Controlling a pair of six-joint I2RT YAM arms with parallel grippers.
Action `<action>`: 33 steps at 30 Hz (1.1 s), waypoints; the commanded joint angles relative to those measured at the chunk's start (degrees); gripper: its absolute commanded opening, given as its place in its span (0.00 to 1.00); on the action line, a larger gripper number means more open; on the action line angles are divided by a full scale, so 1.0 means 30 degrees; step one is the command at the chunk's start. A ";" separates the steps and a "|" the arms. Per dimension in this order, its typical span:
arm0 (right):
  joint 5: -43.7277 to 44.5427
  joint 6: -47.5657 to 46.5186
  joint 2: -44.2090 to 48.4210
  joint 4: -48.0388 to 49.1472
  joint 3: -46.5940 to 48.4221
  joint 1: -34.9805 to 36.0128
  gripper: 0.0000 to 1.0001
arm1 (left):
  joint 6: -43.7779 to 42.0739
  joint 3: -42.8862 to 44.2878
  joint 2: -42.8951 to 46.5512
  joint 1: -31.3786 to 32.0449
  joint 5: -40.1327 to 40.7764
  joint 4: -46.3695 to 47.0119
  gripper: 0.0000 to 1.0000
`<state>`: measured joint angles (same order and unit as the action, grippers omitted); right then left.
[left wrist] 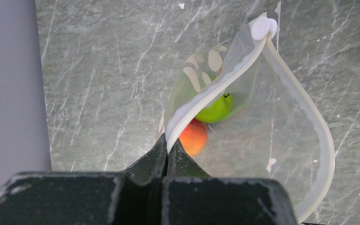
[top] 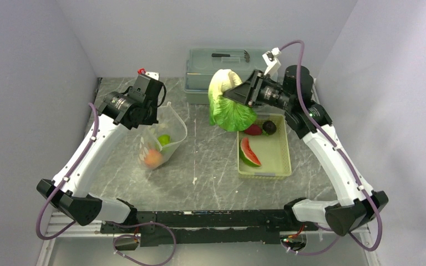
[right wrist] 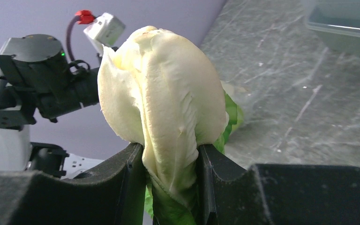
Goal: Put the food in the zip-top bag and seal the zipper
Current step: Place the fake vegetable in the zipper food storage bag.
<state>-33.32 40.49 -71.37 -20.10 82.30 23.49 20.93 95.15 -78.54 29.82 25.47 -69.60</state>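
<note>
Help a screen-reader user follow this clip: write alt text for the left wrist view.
The left gripper, jaws shut, pinches the mouth edge of a clear zip-top bag with white dots, holding it open against a grey marbled table. Inside the bag lie a green fruit and an orange-red round fruit.

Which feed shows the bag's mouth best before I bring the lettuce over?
Left wrist: the zip-top bag hangs open toward the lens, its zipper rim traced nearly all round, orange fruit and green fruit inside. Top external shows the bag small, side-on. Right wrist: the lettuce fills the frame.
</note>
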 commanded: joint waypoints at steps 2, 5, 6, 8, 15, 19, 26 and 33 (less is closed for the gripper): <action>0.1044 0.0496 -0.1756 -0.0046 0.2722 0.2186 0.00 | 0.0597 0.0180 0.0340 0.0020 0.0254 0.0672 0.00; 0.1708 0.0647 -0.2864 -0.0498 0.3703 0.3275 0.00 | 0.0683 0.0064 0.0383 0.0020 0.0215 0.0793 0.00; 0.1806 0.0796 -0.3176 -0.0408 0.3909 0.3557 0.00 | 0.0712 -0.0019 0.0431 0.0020 0.0192 0.0827 0.00; 0.2250 0.1033 -0.3700 -0.0404 0.4290 0.4102 0.00 | 0.0798 -0.0195 0.0527 0.0020 0.0121 0.0975 0.00; 0.3175 0.1250 -0.5817 -0.1668 0.6091 0.5313 0.00 | 0.1102 -0.0542 0.0749 0.0020 -0.0175 0.1298 0.00; 0.3607 0.1438 -0.6825 -0.2050 0.6892 0.5779 0.00 | 0.1217 -0.0603 0.0724 0.0022 -0.0361 0.1401 0.00; 0.4695 0.1820 -0.8382 -0.2703 0.8378 0.6555 0.00 | 0.1524 -0.0663 0.0780 0.0012 -0.0577 0.1533 0.00; 0.5621 0.2427 -0.9862 -0.2999 0.9291 0.7221 0.00 | 0.2047 -0.0887 0.1063 0.0020 -0.0605 0.1566 0.00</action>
<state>-18.76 45.39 -100.09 -30.30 106.89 44.07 24.95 92.79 -77.82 29.82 23.79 -66.67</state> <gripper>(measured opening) 0.382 0.010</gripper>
